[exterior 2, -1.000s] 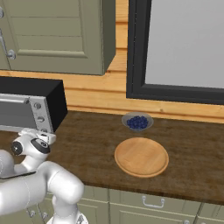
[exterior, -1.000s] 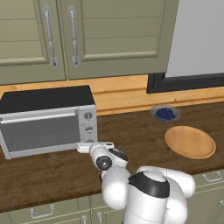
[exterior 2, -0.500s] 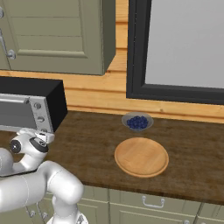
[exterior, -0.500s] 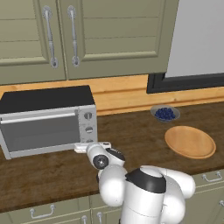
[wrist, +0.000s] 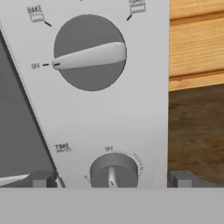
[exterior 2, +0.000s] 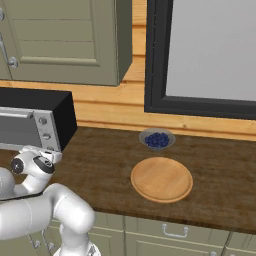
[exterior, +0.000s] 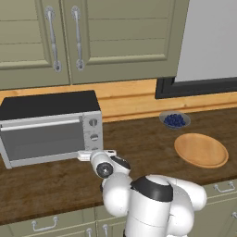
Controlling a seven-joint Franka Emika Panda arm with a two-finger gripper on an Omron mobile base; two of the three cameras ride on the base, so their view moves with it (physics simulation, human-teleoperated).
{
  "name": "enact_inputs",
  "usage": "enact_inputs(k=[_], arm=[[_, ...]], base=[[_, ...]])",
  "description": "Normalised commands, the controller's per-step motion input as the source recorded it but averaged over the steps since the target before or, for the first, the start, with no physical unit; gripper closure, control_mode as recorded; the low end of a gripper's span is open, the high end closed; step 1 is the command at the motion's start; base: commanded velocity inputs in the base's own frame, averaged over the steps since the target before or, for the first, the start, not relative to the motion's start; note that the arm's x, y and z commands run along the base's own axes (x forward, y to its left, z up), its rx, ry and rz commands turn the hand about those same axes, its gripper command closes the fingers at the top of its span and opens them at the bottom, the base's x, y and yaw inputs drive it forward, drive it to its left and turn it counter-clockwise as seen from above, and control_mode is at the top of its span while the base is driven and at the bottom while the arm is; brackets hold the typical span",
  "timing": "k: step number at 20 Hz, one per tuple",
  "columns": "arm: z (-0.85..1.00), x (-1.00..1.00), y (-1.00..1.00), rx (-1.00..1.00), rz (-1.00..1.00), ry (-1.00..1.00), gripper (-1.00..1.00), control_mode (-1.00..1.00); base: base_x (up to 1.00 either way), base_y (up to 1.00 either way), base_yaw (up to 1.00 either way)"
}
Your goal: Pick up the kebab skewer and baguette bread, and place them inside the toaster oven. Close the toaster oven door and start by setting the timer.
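Toaster oven [exterior: 51, 127] at counter's left end, toaster oven door [exterior: 41, 140] shut, food presumably inside; gripper [wrist: 111, 178] wide open straddling the timer knob [wrist: 113, 171], still at OFF — only timer left.

Glossy white rounded arm [exterior: 152, 203] with dark joint bands.

Place: a rendered home kitchen.
Wall units: olive-green cabinets [exterior: 88, 39] with metal handles, far left.
Surface: dark wood surface [exterior: 139, 139] over drawers [exterior 2: 175, 232].
Appliance: toaster oven [exterior: 51, 127] at the left.
Tableware: wooden plate [exterior: 201, 150] and bowl of blueberries [exterior: 174, 120] to the right.
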Motion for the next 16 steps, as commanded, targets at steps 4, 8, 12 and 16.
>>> enact_inputs(k=[4,8,12,16], arm=[[-0.02,0.03,0.02,0.00,0.00,0.00,-1.00,-1.00],[0.00,0.00,0.00,0.00,0.00,0.00,-1.00,-1.00],[0.00,0.00,0.00,0.00,0.00,0.00,-1.00,-1.00],[0.00,0.00,0.00,0.00,0.00,0.00,-1.00,-1.00]], base=[[0.00,0.00,0.00],[0.00,0.00,0.00],[0.00,0.00,0.00],[0.00,0.00,0.00]])
